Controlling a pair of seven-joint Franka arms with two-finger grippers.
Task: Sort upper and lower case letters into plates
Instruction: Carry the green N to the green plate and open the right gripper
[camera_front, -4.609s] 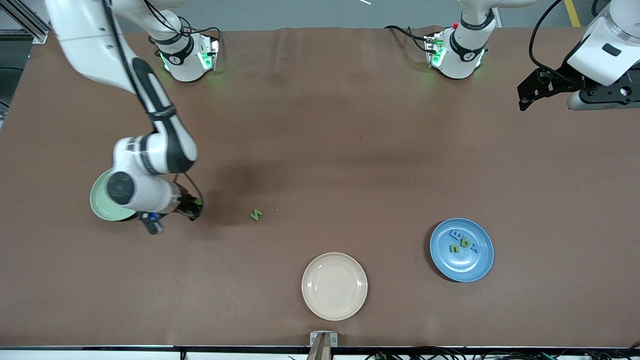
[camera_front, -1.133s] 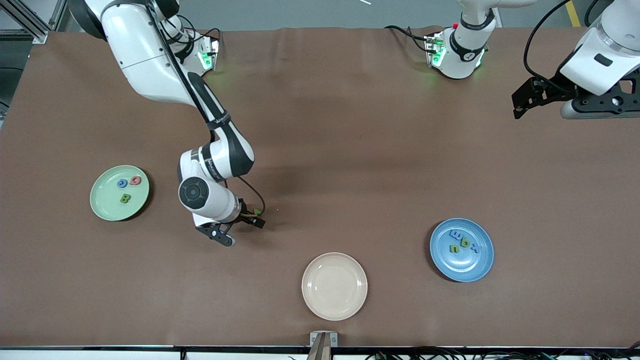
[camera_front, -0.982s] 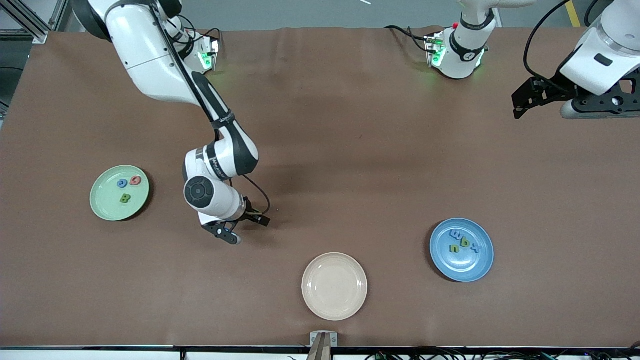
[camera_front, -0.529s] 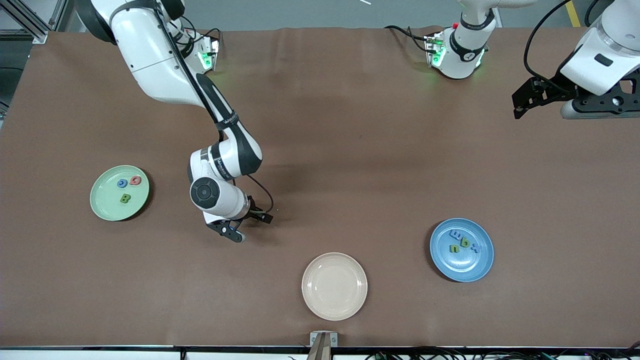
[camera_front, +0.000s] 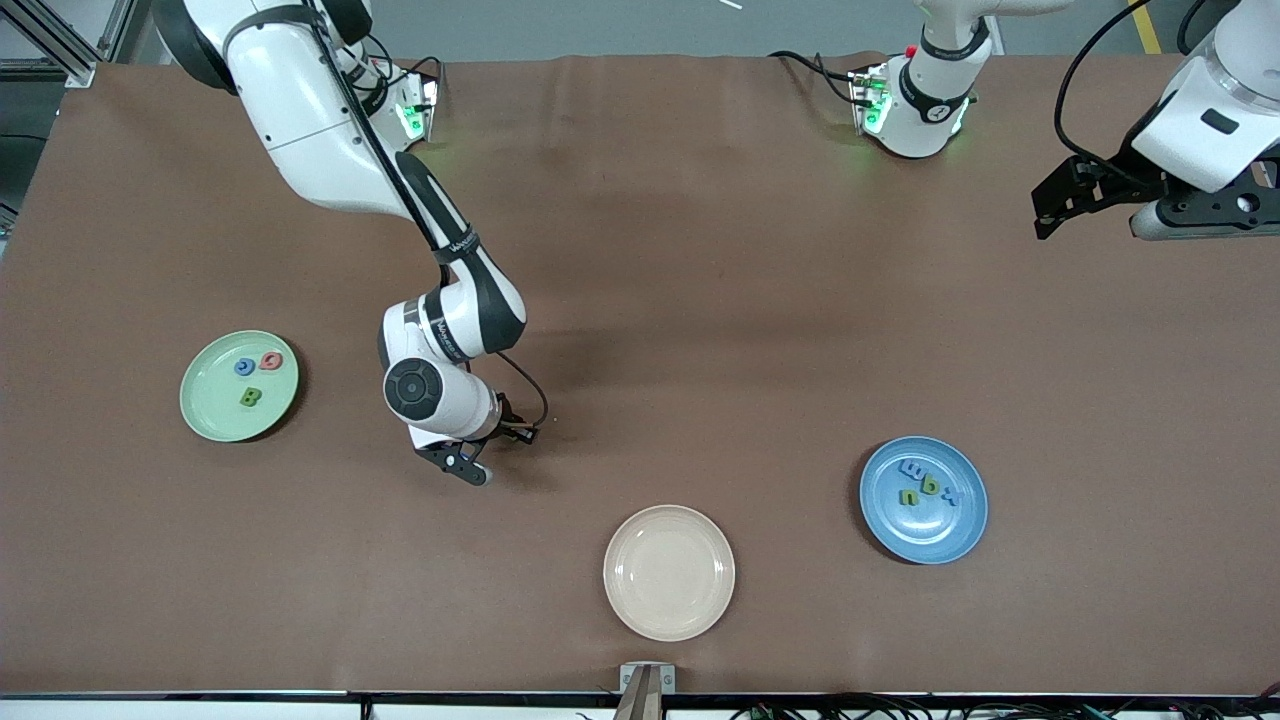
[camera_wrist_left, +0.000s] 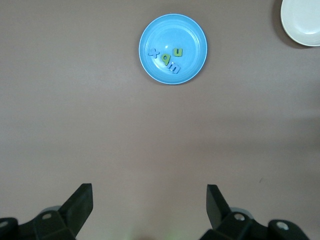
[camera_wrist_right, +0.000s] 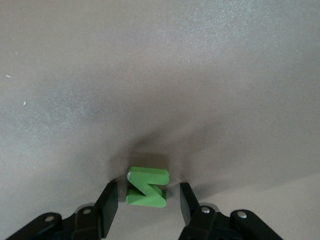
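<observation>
A small green letter lies flat on the brown table between the fingers of my right gripper, which is open, with a gap on each side of it. In the front view the right gripper is low at the table's middle and hides the letter. The mint green plate, toward the right arm's end, holds a blue letter, a pink-red letter and a green letter. The blue plate, toward the left arm's end, holds several blue and green letters. My left gripper waits open and empty, high above the table.
A cream-beige plate with nothing on it sits near the front edge, between the two other plates. The left wrist view shows the blue plate and part of the cream plate far below the left gripper.
My right gripper has put a green letter on the mint plate, moved over to the lone green letter and come down around it. My left arm has shifted slightly.
</observation>
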